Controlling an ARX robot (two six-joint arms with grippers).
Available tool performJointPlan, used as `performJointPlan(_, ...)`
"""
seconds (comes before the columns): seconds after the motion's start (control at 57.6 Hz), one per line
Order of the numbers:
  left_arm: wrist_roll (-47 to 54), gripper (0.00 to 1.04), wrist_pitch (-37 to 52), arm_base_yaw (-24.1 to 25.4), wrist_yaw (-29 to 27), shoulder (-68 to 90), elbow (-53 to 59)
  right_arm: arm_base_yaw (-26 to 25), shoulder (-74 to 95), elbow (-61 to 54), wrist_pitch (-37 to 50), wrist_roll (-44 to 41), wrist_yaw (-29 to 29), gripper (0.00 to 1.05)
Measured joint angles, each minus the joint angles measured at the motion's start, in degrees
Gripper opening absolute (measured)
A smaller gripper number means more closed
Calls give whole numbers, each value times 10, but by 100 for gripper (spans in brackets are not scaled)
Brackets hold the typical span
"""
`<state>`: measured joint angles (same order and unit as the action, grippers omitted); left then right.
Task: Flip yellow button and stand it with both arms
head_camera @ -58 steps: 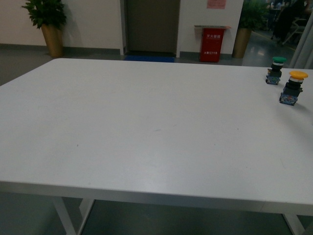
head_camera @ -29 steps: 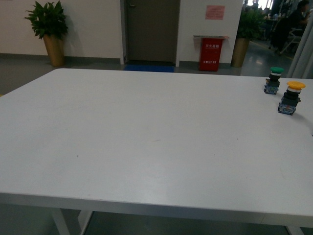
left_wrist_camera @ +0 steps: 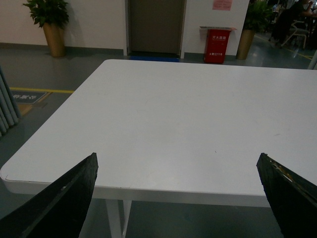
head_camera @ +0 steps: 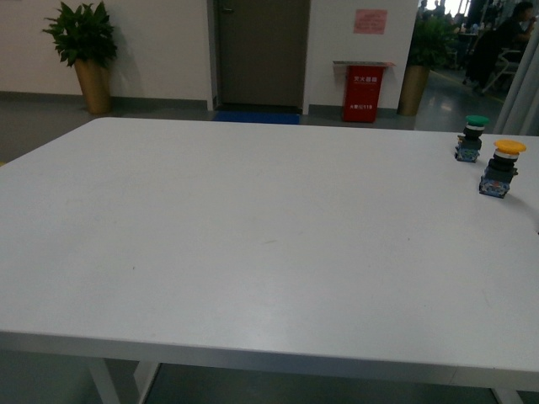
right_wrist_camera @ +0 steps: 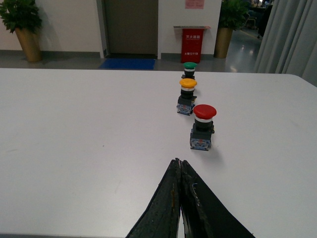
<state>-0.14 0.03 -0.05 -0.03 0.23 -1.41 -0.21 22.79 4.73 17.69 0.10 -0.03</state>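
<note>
The yellow button [head_camera: 500, 168] stands upright on its blue-grey block, cap up, at the far right of the white table [head_camera: 253, 236]. In the right wrist view it [right_wrist_camera: 187, 96] stands between a green-capped button and a red-capped button. My right gripper [right_wrist_camera: 179, 162] is shut and empty, low over the table, short of the red button. My left gripper [left_wrist_camera: 178, 163] is open and empty near the table's front left edge; only its two black fingertips [left_wrist_camera: 74, 193] show. Neither arm shows in the front view.
A green-capped button [head_camera: 472, 138] stands just behind the yellow one. A red-capped button [right_wrist_camera: 203, 127] stands nearest my right gripper, in line with the others. Beyond the table are a door, a red bin [head_camera: 364, 84] and potted plants [head_camera: 84, 50].
The front view has shifted since one second ago: the table and buttons sit lower in the picture. Nothing differs from half a second ago. The buttons have not moved on the table.
</note>
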Motion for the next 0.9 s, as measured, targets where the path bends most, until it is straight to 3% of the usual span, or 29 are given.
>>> performJointPlan(0.712, 0, 99, 0, 0, 0, 0, 0, 0, -126, -45, -73, 0, 0, 3)
performJointPlan(0.817, 0, 99, 0, 0, 0, 0, 0, 0, -200, -44, -168, 0, 0, 3)
performJointPlan(0.903, 0, 99, 0, 0, 0, 0, 0, 0, -224, -44, -173, 0, 0, 3)
